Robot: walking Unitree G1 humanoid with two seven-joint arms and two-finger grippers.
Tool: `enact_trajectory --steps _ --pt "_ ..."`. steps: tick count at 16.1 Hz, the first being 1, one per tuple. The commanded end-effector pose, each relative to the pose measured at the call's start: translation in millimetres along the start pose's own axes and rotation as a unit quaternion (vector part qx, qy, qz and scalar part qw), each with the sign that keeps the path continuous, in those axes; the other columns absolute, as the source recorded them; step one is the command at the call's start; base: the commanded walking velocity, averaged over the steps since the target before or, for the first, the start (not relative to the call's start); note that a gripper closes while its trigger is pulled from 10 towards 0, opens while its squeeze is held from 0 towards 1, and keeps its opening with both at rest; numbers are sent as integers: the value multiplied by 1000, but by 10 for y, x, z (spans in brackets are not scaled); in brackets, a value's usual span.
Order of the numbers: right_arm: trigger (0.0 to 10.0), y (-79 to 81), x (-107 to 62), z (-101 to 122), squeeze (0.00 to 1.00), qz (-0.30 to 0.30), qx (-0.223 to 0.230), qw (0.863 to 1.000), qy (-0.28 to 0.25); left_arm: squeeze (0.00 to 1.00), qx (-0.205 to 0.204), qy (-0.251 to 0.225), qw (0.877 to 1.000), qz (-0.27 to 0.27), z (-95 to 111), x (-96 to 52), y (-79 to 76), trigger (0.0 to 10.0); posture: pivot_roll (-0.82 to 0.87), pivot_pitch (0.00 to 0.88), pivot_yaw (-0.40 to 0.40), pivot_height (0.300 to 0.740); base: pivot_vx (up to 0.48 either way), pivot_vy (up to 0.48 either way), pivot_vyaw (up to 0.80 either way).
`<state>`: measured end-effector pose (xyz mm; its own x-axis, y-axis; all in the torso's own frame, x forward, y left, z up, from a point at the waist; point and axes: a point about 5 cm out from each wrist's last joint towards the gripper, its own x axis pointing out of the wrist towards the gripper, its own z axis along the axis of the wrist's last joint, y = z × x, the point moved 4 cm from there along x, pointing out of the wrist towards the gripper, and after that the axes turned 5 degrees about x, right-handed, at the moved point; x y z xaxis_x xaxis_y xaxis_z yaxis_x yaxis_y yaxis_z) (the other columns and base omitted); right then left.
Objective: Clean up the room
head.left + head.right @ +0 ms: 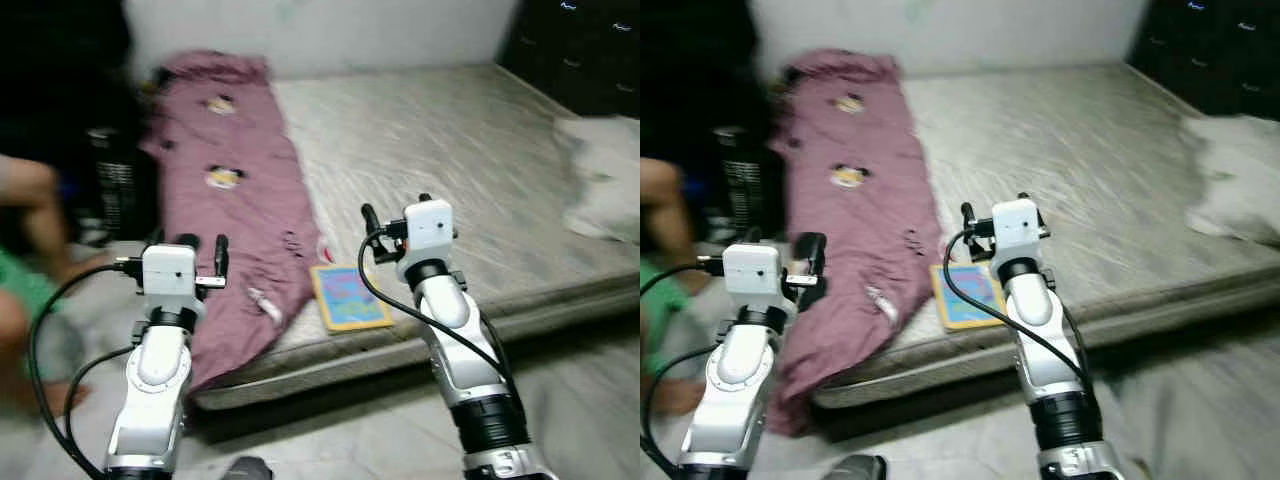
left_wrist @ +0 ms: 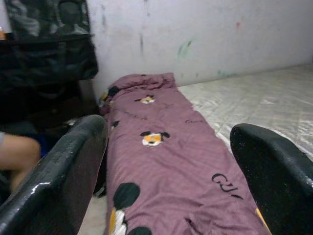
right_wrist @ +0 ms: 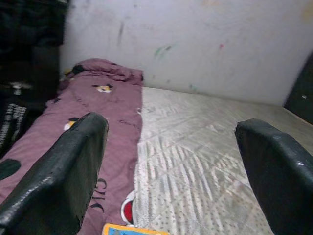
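Both arms raised before mattress [image 1: 450, 140]. Left gripper [image 1: 203, 256] fingers apart, over purple blanket [image 1: 240, 200] along mattress's left edge. Right gripper [image 1: 395, 215] fingers apart, beside book [image 1: 348, 297] at front edge.

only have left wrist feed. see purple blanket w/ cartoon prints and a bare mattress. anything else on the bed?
Observer: Yes. A small book with a yellow border lies flat near the front edge of the mattress, right beside the purple blanket.
Operator: where's the right gripper?
Observer: The right gripper is open, raised above the book, holding nothing.
Operator: far side of the bed?
Observer: A pale, rumpled bundle of cloth sits at the right edge of the mattress.
Operator: the limb I see on the left?
Observer: A person sits on the floor left of the bed, near the left gripper.
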<state>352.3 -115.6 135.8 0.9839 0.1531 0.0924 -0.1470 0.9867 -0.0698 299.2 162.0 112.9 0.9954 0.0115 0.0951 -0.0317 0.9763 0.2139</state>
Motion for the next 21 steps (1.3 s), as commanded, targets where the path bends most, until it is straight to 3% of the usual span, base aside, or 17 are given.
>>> enact_trajectory --steps 1,5,15,21 --pt "10000 -70 -4 -9 0 -11 3 1000 1 0 -2 -1 1000 -14 17 -3 -59 10000 66 0 -48 740 0 0 800" --pt "10000 -63 4 -5 0 -11 8 1000 -1 0 -7 -3 1000 -24 27 -12 -72 10000 69 0 -48 740 0 0 723" --pt "10000 -70 33 16 0 -17 22 1000 -4 0 -34 -11 997 -72 67 -40 -199 10000 71 0 -43 740 0 0 0" --pt "10000 -69 32 42 0 -21 22 999 -10 0 -35 -8 996 -78 65 -43 -216 10000 68 0 -43 740 164 0 0"
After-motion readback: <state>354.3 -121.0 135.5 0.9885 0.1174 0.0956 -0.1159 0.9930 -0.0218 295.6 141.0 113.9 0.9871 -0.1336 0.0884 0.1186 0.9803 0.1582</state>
